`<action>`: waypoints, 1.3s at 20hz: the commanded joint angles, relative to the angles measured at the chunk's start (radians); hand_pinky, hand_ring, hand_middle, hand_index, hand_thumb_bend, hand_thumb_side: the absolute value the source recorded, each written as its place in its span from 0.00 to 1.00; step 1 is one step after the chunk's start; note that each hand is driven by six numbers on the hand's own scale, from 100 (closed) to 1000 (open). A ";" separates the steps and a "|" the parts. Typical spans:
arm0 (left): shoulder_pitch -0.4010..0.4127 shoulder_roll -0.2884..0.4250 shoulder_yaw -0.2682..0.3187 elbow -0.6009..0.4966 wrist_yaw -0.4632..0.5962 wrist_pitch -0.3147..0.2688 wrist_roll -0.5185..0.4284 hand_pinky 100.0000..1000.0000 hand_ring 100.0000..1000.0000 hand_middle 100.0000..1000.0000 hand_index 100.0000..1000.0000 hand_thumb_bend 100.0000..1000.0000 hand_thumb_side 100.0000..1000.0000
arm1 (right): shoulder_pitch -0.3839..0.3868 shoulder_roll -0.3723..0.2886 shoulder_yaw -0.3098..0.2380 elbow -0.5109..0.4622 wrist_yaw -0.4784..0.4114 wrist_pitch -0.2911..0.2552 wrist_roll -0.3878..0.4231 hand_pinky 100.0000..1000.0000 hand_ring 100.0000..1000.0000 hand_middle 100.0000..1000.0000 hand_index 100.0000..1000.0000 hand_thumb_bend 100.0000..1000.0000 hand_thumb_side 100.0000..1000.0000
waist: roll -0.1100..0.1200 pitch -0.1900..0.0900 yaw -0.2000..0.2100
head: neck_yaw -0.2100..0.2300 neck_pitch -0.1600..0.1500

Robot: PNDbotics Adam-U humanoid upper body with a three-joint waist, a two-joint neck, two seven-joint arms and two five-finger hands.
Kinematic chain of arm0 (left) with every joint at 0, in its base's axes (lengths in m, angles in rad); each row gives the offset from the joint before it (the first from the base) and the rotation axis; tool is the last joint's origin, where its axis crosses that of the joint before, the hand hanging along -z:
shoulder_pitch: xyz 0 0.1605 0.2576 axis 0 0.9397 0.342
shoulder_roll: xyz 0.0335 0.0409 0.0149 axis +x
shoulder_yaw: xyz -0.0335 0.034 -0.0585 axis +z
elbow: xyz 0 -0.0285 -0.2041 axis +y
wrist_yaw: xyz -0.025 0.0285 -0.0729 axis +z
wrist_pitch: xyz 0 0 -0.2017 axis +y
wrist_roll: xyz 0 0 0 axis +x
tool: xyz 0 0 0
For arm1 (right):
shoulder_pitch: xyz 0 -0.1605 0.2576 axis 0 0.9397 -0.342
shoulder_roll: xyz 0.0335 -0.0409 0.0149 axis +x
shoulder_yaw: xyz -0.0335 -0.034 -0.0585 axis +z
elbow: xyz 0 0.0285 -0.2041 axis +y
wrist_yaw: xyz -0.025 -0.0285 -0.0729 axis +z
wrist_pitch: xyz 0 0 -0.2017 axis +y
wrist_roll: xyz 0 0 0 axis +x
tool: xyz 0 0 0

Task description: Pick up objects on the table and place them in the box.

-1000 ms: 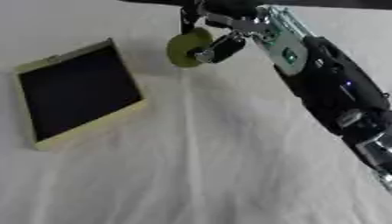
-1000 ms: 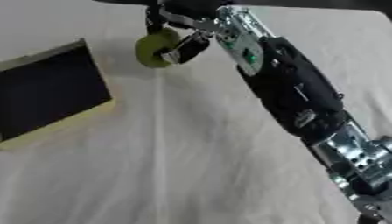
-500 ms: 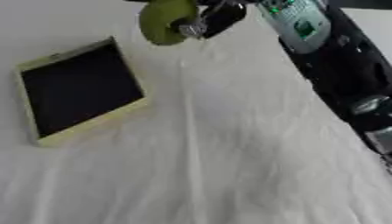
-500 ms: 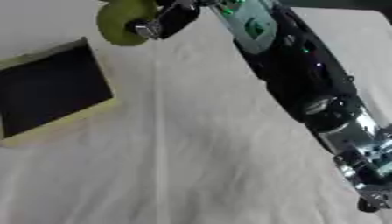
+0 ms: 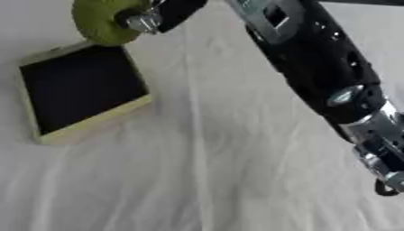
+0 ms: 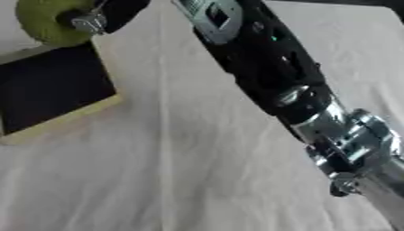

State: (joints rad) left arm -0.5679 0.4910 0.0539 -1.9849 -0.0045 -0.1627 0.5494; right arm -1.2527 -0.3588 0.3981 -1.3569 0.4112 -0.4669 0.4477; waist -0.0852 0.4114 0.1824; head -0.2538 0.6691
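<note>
One box on the table, shallow, with a dark inside and pale yellow-green walls, lying askew at the left. One round yellow-green object, disc-like, up at the top left, above the box's far corner and overlapping its rim in both views. One right hand at the top edge, mostly cropped; dark fingers and a silver tip pinched on the round object. One right arm, black with silver joints, slanting from the lower right up to the top centre and hiding much of the table's right side. The object hangs above the box, not touching it. White cloth over the whole table, creased, with one long fold running down the middle. Dark strip of room along the top right edge only.
</note>
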 commanded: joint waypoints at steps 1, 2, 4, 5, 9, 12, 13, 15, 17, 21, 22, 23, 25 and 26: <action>-0.031 0.012 0.009 -0.015 -0.002 -0.026 0.009 0.74 0.69 0.56 0.69 0.15 0.43 | -0.025 0.043 -0.001 0.031 0.027 -0.006 -0.003 0.62 0.55 0.49 0.48 0.00 0.00 | 0.005 -0.031 0.007 | -0.024 0.005; -0.038 0.012 0.008 -0.015 -0.003 -0.034 0.009 0.74 0.69 0.56 0.69 0.15 0.42 | -0.024 0.058 0.000 0.042 0.039 -0.009 -0.007 0.61 0.55 0.49 0.48 0.00 0.00 | 0.005 -0.030 0.011 | -0.031 0.005; -0.055 0.012 0.005 -0.015 -0.005 -0.052 0.005 0.74 0.69 0.56 0.69 0.16 0.41 | -0.022 0.088 0.007 0.066 0.070 -0.018 -0.012 0.61 0.55 0.49 0.48 0.00 0.00 | 0.005 -0.029 0.018 | -0.046 0.007; -0.062 0.012 0.002 -0.015 -0.006 -0.059 -0.001 0.74 0.69 0.56 0.69 0.17 0.40 | -0.021 0.102 0.011 0.079 0.085 -0.023 -0.015 0.61 0.55 0.49 0.48 0.00 0.00 | 0.005 -0.028 0.021 | -0.050 0.007; -0.078 0.006 -0.005 -0.015 0.001 -0.069 -0.023 0.74 0.69 0.56 0.69 0.16 0.41 | -0.016 0.159 0.018 0.133 0.141 -0.038 -0.034 0.61 0.55 0.50 0.48 0.00 0.00 | 0.007 -0.025 0.027 | -0.059 0.006; -0.084 -0.002 -0.008 -0.015 0.008 -0.067 -0.034 0.74 0.69 0.56 0.69 0.16 0.41 | -0.007 0.197 0.013 0.173 0.188 -0.043 -0.060 0.61 0.55 0.50 0.49 0.00 0.00 | 0.008 -0.022 0.031 | -0.064 0.003; -0.086 -0.005 -0.008 -0.015 0.010 -0.067 -0.036 0.74 0.69 0.56 0.69 0.16 0.41 | -0.004 0.207 0.011 0.188 0.206 -0.042 -0.070 0.61 0.55 0.50 0.49 0.00 0.00 | 0.008 -0.021 0.033 | -0.065 0.002; -0.090 -0.009 -0.009 -0.015 0.014 -0.066 -0.040 0.74 0.69 0.56 0.69 0.16 0.42 | 0.003 0.230 0.007 0.223 0.246 -0.041 -0.093 0.61 0.55 0.50 0.49 0.00 0.00 | 0.007 -0.018 0.037 | -0.068 0.000; -0.095 -0.014 -0.011 -0.015 0.016 -0.065 -0.045 0.74 0.69 0.56 0.69 0.16 0.42 | 0.006 0.250 0.003 0.255 0.285 -0.047 -0.117 0.61 0.55 0.50 0.49 0.00 0.00 | 0.006 -0.015 0.042 | -0.072 -0.001; -0.103 -0.021 -0.013 -0.015 0.020 -0.064 -0.050 0.74 0.69 0.56 0.69 0.16 0.42 | 0.015 0.284 -0.003 0.313 0.365 -0.063 -0.158 0.61 0.56 0.51 0.50 0.00 0.00 | 0.003 -0.009 0.053 | -0.079 -0.006; -0.105 -0.023 -0.013 -0.015 0.021 -0.064 -0.051 0.74 0.69 0.56 0.69 0.16 0.42 | 0.017 0.292 -0.005 0.327 0.384 -0.065 -0.170 0.62 0.56 0.51 0.50 0.00 0.00 | 0.001 -0.007 0.056 | -0.082 -0.007; -0.105 -0.025 -0.014 -0.015 0.022 -0.063 -0.052 0.74 0.69 0.56 0.69 0.15 0.43 | 0.019 0.298 -0.007 0.338 0.404 -0.067 -0.181 0.63 0.58 0.53 0.52 0.00 0.00 | 0.000 -0.006 0.058 | -0.084 -0.007; -0.102 -0.025 -0.014 -0.015 0.023 -0.061 -0.052 0.74 0.69 0.56 0.69 0.15 0.43 | 0.023 0.302 -0.005 0.352 0.439 -0.075 -0.194 0.67 0.63 0.59 0.62 0.03 0.00 | -0.002 -0.006 0.058 | -0.085 -0.006; -0.099 -0.025 -0.013 -0.015 0.023 -0.060 -0.051 0.74 0.69 0.56 0.69 0.15 0.43 | 0.024 0.301 -0.006 0.356 0.451 -0.075 -0.192 0.69 0.66 0.64 0.67 0.09 0.00 | -0.003 -0.007 0.057 | -0.083 -0.006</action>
State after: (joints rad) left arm -0.6556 0.4553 0.0394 -1.9849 0.0142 -0.2236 0.5001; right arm -1.2131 -0.0599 0.4025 -0.9977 0.8396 -0.5390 0.2662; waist -0.0955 0.4267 0.2383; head -0.3346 0.6741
